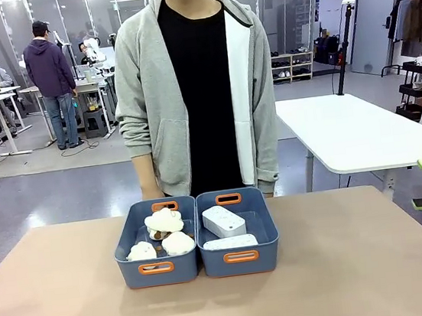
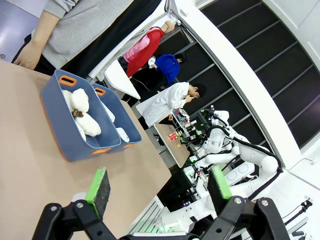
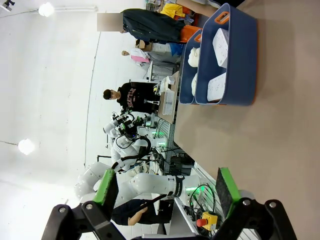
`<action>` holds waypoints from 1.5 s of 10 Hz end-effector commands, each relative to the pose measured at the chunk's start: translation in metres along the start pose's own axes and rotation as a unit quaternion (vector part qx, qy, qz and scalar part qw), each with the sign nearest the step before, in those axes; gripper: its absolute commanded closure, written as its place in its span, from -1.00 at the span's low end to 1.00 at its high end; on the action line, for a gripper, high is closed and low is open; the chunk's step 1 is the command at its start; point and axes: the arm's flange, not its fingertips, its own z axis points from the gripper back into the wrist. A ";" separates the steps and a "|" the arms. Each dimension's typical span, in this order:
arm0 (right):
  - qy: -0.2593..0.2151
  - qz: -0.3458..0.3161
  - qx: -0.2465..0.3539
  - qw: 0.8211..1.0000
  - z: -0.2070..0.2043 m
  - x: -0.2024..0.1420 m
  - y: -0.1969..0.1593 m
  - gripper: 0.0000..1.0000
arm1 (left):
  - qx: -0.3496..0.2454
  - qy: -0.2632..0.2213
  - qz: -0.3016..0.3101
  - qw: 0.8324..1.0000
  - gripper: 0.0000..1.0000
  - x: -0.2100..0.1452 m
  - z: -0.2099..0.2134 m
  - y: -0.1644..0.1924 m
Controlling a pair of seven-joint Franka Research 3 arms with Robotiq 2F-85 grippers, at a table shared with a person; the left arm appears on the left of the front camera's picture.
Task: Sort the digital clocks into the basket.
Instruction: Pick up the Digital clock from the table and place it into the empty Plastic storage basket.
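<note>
Both digital clocks [image 1: 224, 220] [image 1: 230, 242] in basket [image 1: 241, 257], 3 o'clock of plush bin [image 1: 156, 269]; left gripper [image 2: 159, 189], right gripper [image 3: 169, 189] fingers wide, empty.

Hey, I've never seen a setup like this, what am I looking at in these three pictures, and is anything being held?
It is a two-armed robot at a tan table, facing a person on the far side. The front picture comes from a fixed camera between the arms. The other two come from cameras on each wrist, looking along that arm's own pincer, so they appear tilted. The left pincer and right pincer are both open and hold nothing. On the table sit two blue bins side by side: the left bin holds fluffy white plush toys, the right bin holds two white digital clocks.
</note>
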 end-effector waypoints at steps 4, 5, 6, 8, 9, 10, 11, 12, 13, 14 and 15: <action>0.004 0.001 0.000 1.000 0.001 -0.003 0.001 -1.00 | -0.008 -0.003 -0.006 1.000 -1.00 0.001 0.000 -0.003; 0.004 0.001 0.000 1.000 0.001 -0.003 0.001 -1.00 | -0.008 -0.003 -0.006 1.000 -1.00 0.001 0.000 -0.003; 0.004 0.001 0.000 1.000 0.001 -0.003 0.001 -1.00 | -0.008 -0.003 -0.006 1.000 -1.00 0.001 0.000 -0.003; 0.004 0.001 0.000 1.000 0.001 -0.003 0.001 -1.00 | -0.008 -0.003 -0.006 1.000 -1.00 0.001 0.000 -0.003; 0.004 0.001 0.000 1.000 0.001 -0.003 0.001 -1.00 | -0.008 -0.003 -0.006 1.000 -1.00 0.001 0.000 -0.003; 0.004 0.001 0.000 1.000 0.001 -0.003 0.001 -1.00 | -0.008 -0.003 -0.006 1.000 -1.00 0.001 0.000 -0.003; 0.004 0.001 0.000 1.000 0.001 -0.003 0.001 -1.00 | -0.008 -0.003 -0.006 1.000 -1.00 0.001 0.000 -0.003; 0.004 0.001 0.000 1.000 0.001 -0.003 0.001 -1.00 | -0.008 -0.003 -0.006 1.000 -1.00 0.001 0.000 -0.003; 0.004 0.001 0.000 1.000 0.001 -0.003 0.001 -1.00 | -0.008 -0.003 -0.006 1.000 -1.00 0.001 0.000 -0.003; 0.004 0.001 0.000 1.000 0.001 -0.003 0.001 -1.00 | -0.008 -0.003 -0.006 1.000 -1.00 0.001 0.000 -0.003; 0.004 0.001 0.000 1.000 0.001 -0.003 0.001 -1.00 | -0.008 -0.003 -0.006 1.000 -1.00 0.001 0.000 -0.003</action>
